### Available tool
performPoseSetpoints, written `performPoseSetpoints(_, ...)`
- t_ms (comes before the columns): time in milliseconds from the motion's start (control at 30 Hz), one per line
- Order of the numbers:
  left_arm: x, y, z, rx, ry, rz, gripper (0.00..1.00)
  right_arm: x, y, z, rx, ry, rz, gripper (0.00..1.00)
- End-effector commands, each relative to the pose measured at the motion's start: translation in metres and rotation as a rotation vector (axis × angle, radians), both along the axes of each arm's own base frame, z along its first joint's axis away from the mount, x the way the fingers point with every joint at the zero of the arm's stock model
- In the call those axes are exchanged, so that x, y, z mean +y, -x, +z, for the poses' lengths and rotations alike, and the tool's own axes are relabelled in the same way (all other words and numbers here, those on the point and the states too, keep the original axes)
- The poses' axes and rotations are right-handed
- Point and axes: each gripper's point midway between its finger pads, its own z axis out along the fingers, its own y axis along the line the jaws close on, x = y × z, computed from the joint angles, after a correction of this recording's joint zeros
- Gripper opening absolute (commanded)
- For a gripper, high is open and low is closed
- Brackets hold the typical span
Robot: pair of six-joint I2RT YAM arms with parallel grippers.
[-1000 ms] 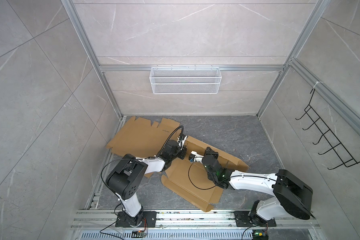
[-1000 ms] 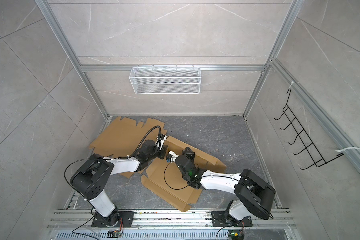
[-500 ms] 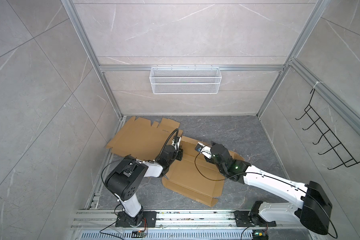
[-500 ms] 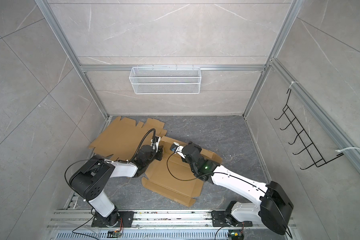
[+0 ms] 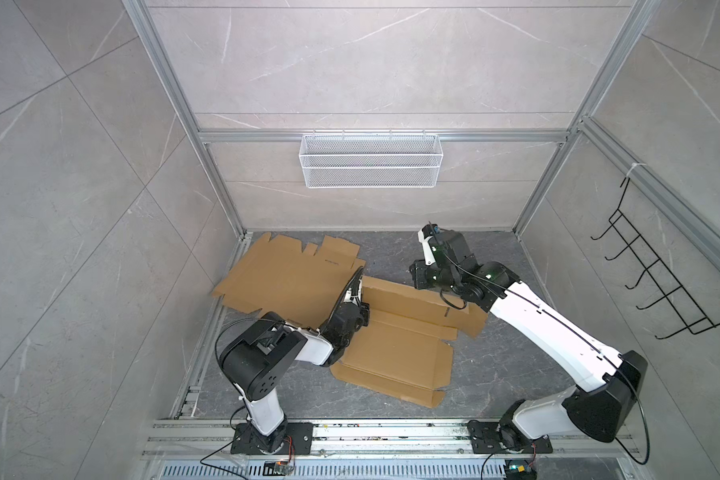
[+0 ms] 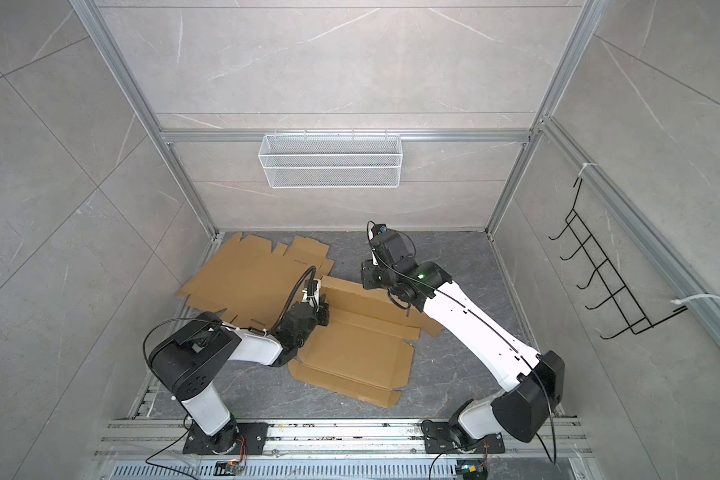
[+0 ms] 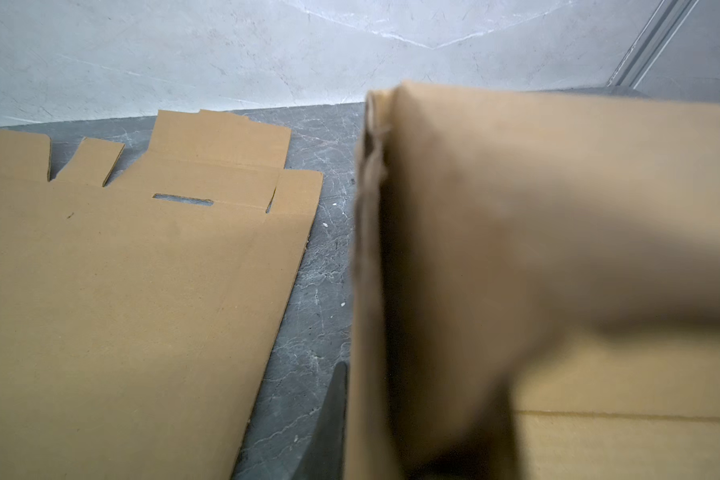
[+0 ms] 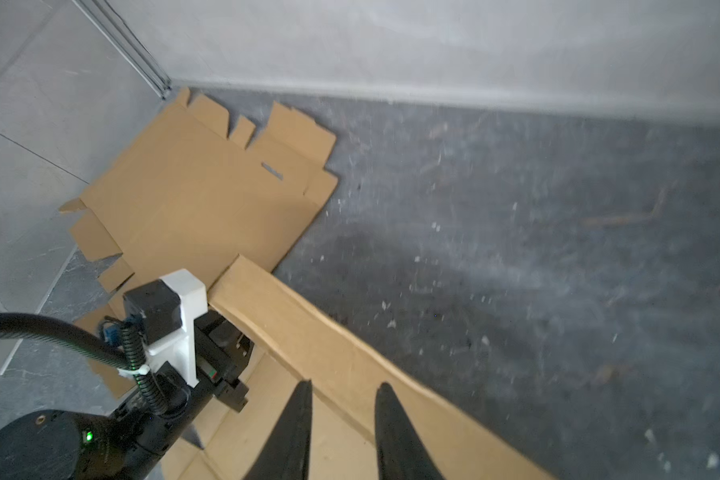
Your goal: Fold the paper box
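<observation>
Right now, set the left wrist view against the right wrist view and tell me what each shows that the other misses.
Only the left wrist view: a blurred close-up of the end of the raised flap, with one dark left finger right beside it. Only the right wrist view: the left gripper seen from outside, shut on that flap, and the right gripper open, holding nothing. Both: the flat cardboard sheet with its slot, the raised flap, and the gray floor.
</observation>
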Motion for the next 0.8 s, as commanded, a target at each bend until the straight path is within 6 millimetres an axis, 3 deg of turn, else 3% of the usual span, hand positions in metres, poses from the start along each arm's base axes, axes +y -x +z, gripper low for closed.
performPoseSetpoints(0, 0.006, 0.0, -0.001, -0.022, -0.001, 0.064, 0.0, -0.003, 0.015, -0.022, 0.174, -0.067, -0.146, 0.3)
performPoseSetpoints(167, 0.003, 0.004, -0.004, -0.02, -0.007, 0.056, 0.0, 0.003, 0.009, -0.043, 0.215, -0.032, -0.158, 0.31)
performPoseSetpoints(467, 0.001, 0.006, -0.007, -0.008, -0.014, 0.044, 0.0, 0.006, 0.013, -0.105, 0.346, 0.019, -0.192, 0.31)
performPoseSetpoints(600, 0.003, 0.007, -0.009, 0.0, -0.029, 0.045, 0.0, 0.006, 0.009, -0.095, 0.314, 0.016, -0.173, 0.31)
performPoseSetpoints(700, 0.009, 0.009, -0.009, 0.01, -0.044, 0.06, 0.0, -0.001, 0.009, -0.065, 0.271, -0.016, -0.139, 0.35)
performPoseSetpoints(767, 0.018, 0.011, -0.011, 0.031, -0.07, 0.097, 0.0, -0.016, 0.014, -0.043, 0.239, -0.01, -0.118, 0.41)
